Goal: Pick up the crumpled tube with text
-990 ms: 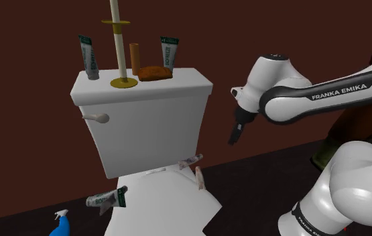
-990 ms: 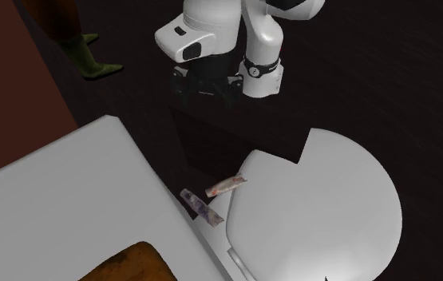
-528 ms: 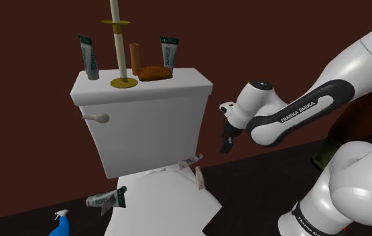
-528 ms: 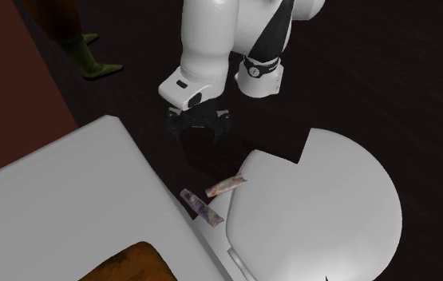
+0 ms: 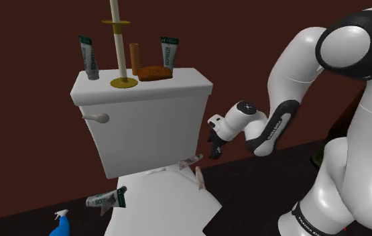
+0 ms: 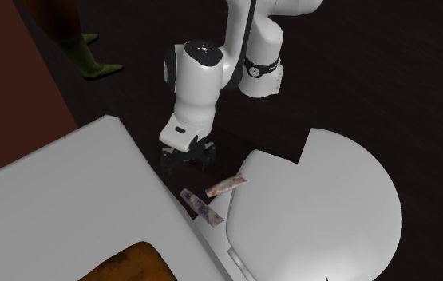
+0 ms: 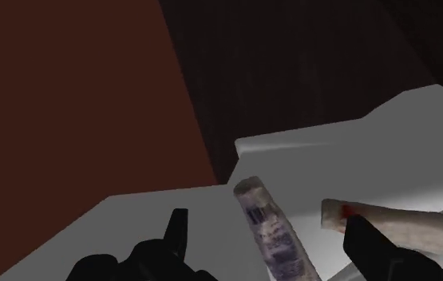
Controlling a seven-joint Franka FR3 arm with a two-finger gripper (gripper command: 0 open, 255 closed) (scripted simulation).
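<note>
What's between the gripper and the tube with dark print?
Nothing. In the wrist view the gripper is open and the tube lies straight ahead between its fingers, untouched.

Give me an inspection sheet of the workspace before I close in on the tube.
Surface: white toilet lid, down.
Job's things: crumpled tube with dark text, lying between the lid and the tank, untouched.
Clutter: red-marked tube beside it; green tubes and a pole on the tank; blue spray bottle at the shoulder view's lower left.
Grippers: gripper open, above the crumpled tube with dark text.
Cables: nothing seen.
Surroundings: brown wall, dark floor.
</note>
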